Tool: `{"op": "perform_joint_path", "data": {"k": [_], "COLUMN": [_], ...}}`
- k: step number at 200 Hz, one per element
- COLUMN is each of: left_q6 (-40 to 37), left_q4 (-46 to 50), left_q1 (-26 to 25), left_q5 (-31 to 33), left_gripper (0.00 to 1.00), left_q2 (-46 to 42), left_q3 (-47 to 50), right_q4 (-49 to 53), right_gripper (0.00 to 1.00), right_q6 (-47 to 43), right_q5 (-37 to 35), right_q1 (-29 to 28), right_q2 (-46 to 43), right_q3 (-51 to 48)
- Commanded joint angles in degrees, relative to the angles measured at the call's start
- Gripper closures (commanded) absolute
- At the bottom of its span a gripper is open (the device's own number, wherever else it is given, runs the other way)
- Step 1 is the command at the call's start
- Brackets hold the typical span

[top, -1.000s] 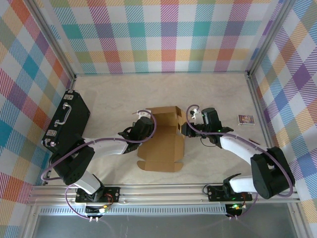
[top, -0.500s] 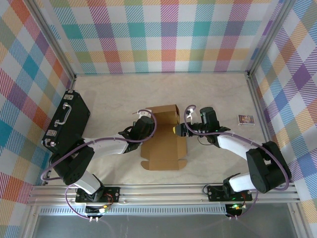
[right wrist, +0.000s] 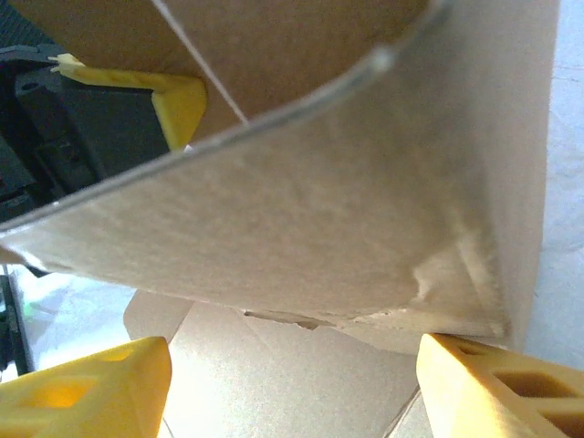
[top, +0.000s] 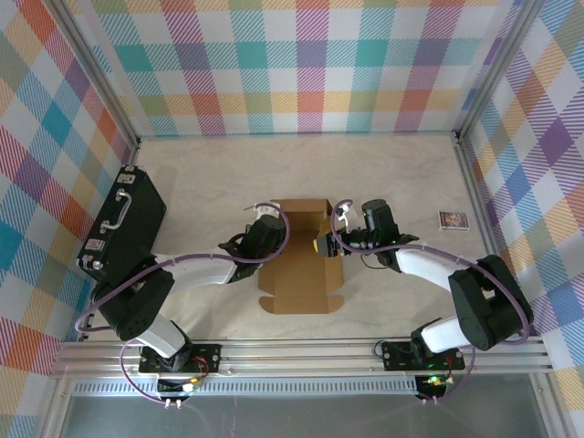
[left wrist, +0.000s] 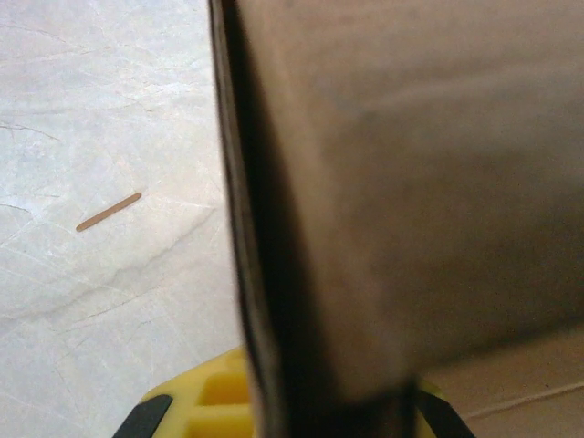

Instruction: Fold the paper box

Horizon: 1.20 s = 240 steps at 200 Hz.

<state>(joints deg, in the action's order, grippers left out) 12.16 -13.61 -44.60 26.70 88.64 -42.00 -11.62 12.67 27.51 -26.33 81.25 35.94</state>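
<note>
While your left gripper [top: 267, 239] pinches the left wall of the paper box [top: 301, 269] mid-table [top: 392, 173] and your right gripper [top: 325, 245] gapes wide at its right flap, you're mid-fold: next, likely push that flap inward.

the left claw [left wrist: 306, 415] grips an upright paper box [left wrist: 411, 182] wall, pale table [left wrist: 109, 119] alongside.
</note>
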Motion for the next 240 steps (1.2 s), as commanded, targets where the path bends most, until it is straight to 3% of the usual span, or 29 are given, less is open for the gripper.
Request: {"op": "perform_joint_path", "data": {"k": [1, 22, 46, 54, 82, 117, 161, 218, 240], "left_q6": [-1.00, -1.35, -1.61, -1.75, -2.23, -3.42, -5.45, -8.21, -8.25], "left_q4": [-1.60, -1.62, -1.82, -1.94, -2.04, -0.93, -2.31, -3.23, -3.38], "left_q1": [-1.54, -1.54, -1.66, -1.73, -1.89, -1.90, -1.90, -1.90, -1.90], "left_q5": [-0.06, -0.01, 0.02, 0.08, 0.49, 1.16, 1.28, -1.29, -2.35], "left_gripper": [1.00, 1.00, 1.00, 1.00, 1.00, 1.00, 1.00, 1.00, 1.00], "left_q2": [-0.29, -0.21, -0.24, -0.30, -0.53, -1.90, -2.07, -0.36, 1.27], "left_q3": [0.78, 0.71, 0.73, 0.75, 0.93, 1.04, 0.98, 0.95, 0.75], "right_q4": [-2.74, -1.37, 3.76, 3.09, 0.76, -1.45, -11.24, -26.36, -27.37], "right_gripper": [0.29, 0.38, 0.41, 0.42, 0.45, 0.60, 0.61, 0.62, 0.62], "right_q6": [-2.91, -9.11, -17.64, -16.99, -20.62, -21.99, -22.42, -18.76, -19.19], "right_q5": [-1.42, 2.40, -3.54, -5.31, -1.69, -2.49, -4.04, -14.40, -16.57], "right_q1": [-0.05, -0.04, -0.04, 0.35, 1.01, 0.90, 0.92, 0.65, 0.66], "right_q2": [-2.24, -3.75, -4.13, -3.50, -0.90, 1.01, -0.49, 1.32, 1.36], "right_q3": [-1.14, -1.02, 0.12, -0.12, 0.66, 1.29, -3.30, -7.84, -8.41]}}
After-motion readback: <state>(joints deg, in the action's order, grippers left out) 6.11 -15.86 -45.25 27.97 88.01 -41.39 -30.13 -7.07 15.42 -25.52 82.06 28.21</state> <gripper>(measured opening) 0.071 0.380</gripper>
